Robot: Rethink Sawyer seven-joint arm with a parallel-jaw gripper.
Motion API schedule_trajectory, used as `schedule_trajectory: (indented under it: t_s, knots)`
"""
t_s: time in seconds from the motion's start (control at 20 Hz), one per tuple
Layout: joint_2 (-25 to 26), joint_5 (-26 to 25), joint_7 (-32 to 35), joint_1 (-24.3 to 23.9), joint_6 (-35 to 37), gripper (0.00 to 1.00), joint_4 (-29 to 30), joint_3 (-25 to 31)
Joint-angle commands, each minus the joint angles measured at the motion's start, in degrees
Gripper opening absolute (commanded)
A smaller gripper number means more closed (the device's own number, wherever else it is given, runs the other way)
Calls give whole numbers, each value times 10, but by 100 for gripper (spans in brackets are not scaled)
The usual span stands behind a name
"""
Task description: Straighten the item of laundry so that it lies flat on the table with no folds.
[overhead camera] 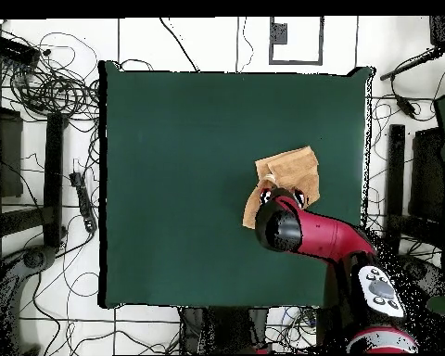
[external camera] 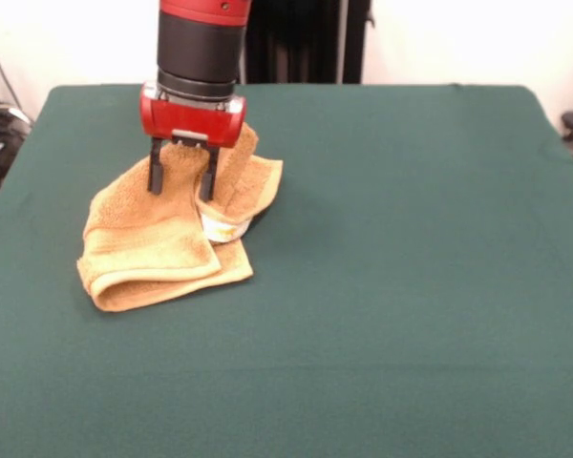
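Observation:
The orange-tan towel (external camera: 158,243) lies crumpled and folded over itself on the left part of the green table (external camera: 411,267). Part of a white bowl or cup shows at its right side. My gripper (external camera: 181,186) stands upright on the towel's far part. Its two dark fingers (external camera: 156,176) are spread apart, with a raised fold of towel between them. Behind the gripper, part of the towel bunches up towards its red body. In the overhead view the arm covers the gripper (overhead camera: 282,197), and the towel (overhead camera: 289,167) sticks out beyond it.
The table's cloth stretches wide to the right and front of the towel in the front view. Cables and stands (overhead camera: 50,93) lie on the floor around the table (overhead camera: 171,185) in the overhead view.

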Motion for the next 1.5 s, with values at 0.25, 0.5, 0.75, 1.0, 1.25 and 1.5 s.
schedule_trajectory:
  t_s: [0.25,0.5,0.75,1.0,1.25,1.5]
  knots:
    - [17,-1,53,-13,59,100,35,81]
    - [21,-7,43,-21,62,100,29,88]
    - [25,-15,38,-25,58,100,28,91]
    - [30,-20,29,-35,63,100,21,98]
    - [39,-31,20,-47,61,100,14,110]
    - [50,-40,14,-56,63,100,2,119]
